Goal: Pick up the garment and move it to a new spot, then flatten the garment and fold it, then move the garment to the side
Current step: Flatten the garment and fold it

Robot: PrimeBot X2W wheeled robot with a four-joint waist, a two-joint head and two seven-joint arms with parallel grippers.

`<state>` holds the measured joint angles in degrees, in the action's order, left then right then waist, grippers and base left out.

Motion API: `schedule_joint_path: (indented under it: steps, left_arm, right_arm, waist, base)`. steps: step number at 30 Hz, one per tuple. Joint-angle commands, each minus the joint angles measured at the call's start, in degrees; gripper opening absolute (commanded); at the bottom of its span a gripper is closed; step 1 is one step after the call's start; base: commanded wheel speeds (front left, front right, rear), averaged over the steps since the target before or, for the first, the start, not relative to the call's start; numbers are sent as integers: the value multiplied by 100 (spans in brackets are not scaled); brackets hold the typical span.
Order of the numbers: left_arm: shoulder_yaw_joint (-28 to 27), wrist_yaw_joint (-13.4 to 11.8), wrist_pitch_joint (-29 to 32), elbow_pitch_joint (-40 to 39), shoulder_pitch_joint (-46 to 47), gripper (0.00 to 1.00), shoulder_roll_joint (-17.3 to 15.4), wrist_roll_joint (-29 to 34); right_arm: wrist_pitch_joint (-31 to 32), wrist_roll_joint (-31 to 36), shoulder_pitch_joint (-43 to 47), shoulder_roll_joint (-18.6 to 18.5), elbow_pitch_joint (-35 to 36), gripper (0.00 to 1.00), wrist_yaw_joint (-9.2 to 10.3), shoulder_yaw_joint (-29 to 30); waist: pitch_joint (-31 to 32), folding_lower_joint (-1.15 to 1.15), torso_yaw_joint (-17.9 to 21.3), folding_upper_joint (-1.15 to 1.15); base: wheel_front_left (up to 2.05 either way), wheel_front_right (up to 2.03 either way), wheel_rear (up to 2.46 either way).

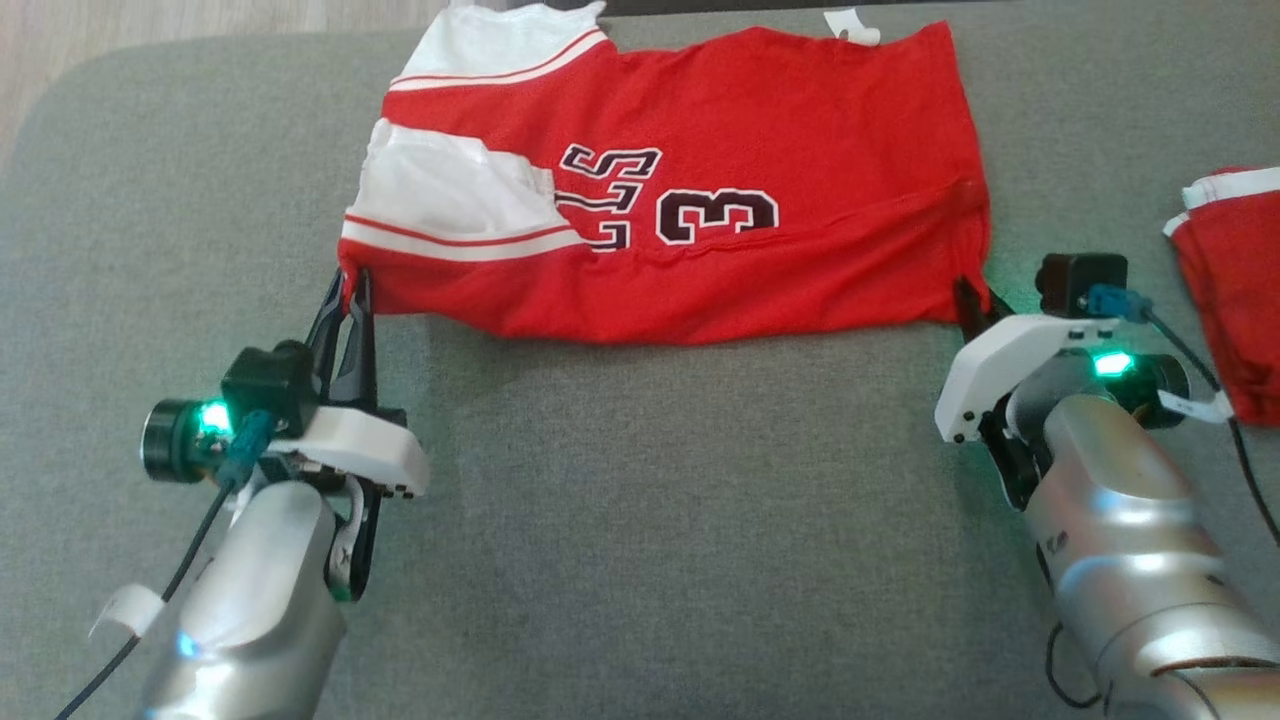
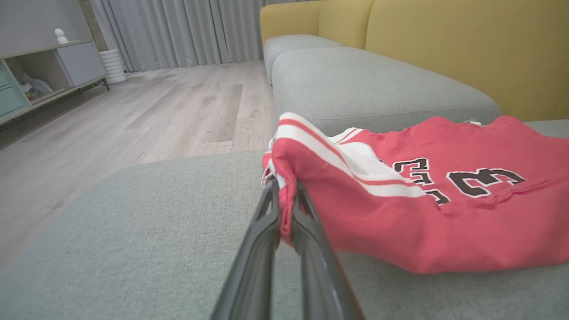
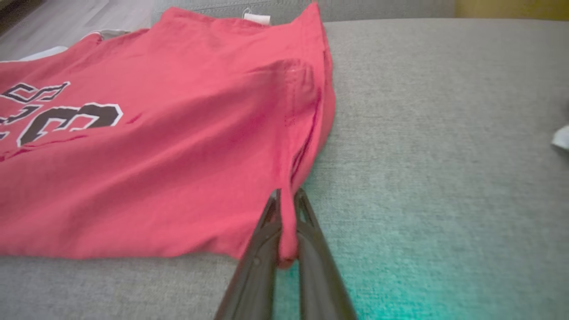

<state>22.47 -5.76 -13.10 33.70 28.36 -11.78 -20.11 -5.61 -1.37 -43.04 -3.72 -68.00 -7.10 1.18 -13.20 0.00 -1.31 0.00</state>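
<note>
L jaws & R jaws each clamped on a near corner of jersey (image 1: 800, 150).

Matt red cloth garment (image 1: 760, 150) on rough grey woven cushion (image 1: 640, 500).

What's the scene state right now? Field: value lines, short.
surface: grey cushion
jersey: red with white trim, spread mostly flat, number side up
left gripper: shut on jersey's near corner at the white-trim end
right gripper: shut on jersey's near corner at the plain red end
other cloth: red, white-edged, right of the jersey and apart from it
</note>
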Motion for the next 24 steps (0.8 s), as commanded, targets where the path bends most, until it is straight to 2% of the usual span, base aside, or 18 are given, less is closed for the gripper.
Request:
schedule_joint_path:
  steps: [1,10,14,17,24]
  left_arm:
    - [-152,-45,10,-101,178,0,-188,0]
    - [-61,-80,293,235,-360,0,-380,-61]
    - [13,-80,376,249,-614,0,-427,-59]
    - [86,-109,433,212,-895,0,-460,-52]
    - [181,-177,705,-57,-1536,0,-594,-119]
  right_arm:
    - [-103,88,37,84,21,0,-39,-31]
    - [-590,83,440,84,-49,0,-39,184]
    - [-627,6,647,84,-78,0,-39,212]
    - [-659,194,871,84,-21,0,-39,269]
    - [-458,124,1346,84,160,0,-39,300]
  waist:
    - [67,0,20,0]
    - [790,0,171,0]
    - [1028,0,209,0]
    - [1242,0,263,0]
    - [1536,0,326,0]
  base:
    - [0,0,0]
    - [0,0,0]
    - [0,0,0]
    - [0,0,0]
    - [0,0,0]
